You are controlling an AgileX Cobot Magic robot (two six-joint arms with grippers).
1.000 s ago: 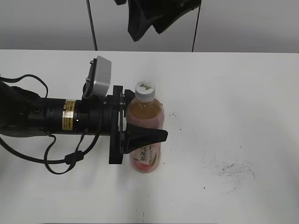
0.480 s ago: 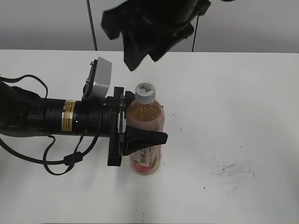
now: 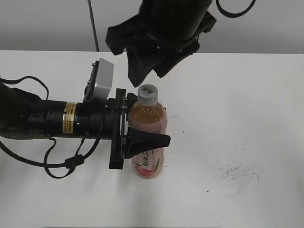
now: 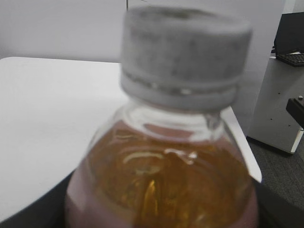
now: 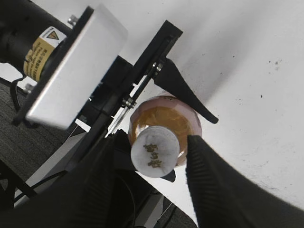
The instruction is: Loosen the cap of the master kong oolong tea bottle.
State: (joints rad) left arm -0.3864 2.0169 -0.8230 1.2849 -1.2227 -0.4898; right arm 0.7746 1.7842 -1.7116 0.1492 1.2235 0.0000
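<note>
**Bottle clamped from the left, second arm poised over the cap**

Exterior view: the bottle (image 3: pixel 148 142) stands upright on the white surface (image 3: pixel 237 109), left of the middle. The left gripper (image 3: pixel 142 141) reaches in from the left, lying level — its jaws are clenched around the bottle's body, one dark finger crossing the front just above the label's lettering. The cap (image 3: pixel 147 93) sits on the neck, uncovered. The right gripper (image 3: pixel 145 64) hangs from the far side, above and slightly behind the cap, jaws spread and touching nothing. A patch of dark scuffs (image 3: pixel 237 172) marks the surface to the right, well apart from the bottle.

Left wrist view: the cap (image 4: pixel 185 52) and the bottle's shoulder (image 4: pixel 161 175) fill the picture, blurred, with amber tea below the neck.

Right wrist view: looking down, the cap (image 5: pixel 155 151) shows a dark mark on top. It lies between the two fingers (image 5: pixel 213 185) of the right gripper (image 5: pixel 149 164) — released, with a gap on either side.
</note>
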